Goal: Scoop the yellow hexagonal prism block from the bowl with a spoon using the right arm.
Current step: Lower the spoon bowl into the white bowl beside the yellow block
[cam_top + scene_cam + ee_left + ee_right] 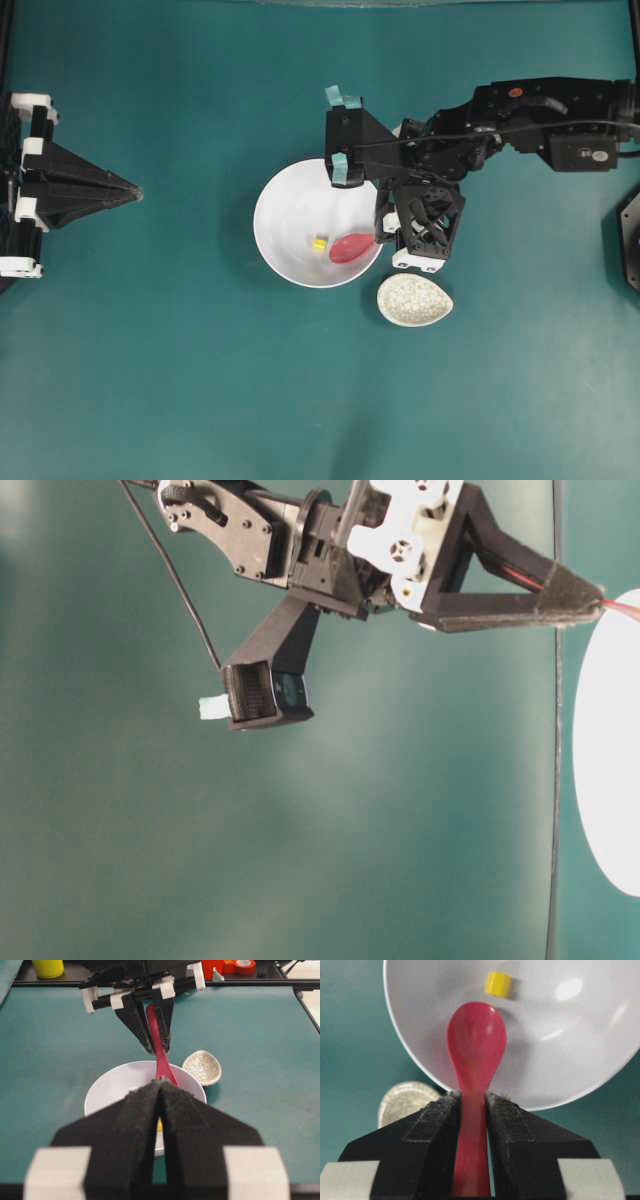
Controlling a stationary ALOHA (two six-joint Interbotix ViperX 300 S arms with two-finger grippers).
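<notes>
Yellow hexagonal prism block (498, 984) lies in the bowl (580, 1070), just beyond the spoon (476, 1040) tip. Right pincer (472, 1105) clamps the handle. Next: slide the scoop under the block.

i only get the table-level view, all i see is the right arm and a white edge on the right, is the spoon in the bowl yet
Observer: Yes, the spoon has its scoop inside the bowl.
Operator: block on it?
Observer: No, the yellow block sits on the bowl floor just beyond the scoop tip.
Operator: grip ok?
Observer: The right gripper is clamped on the handle.
</notes>
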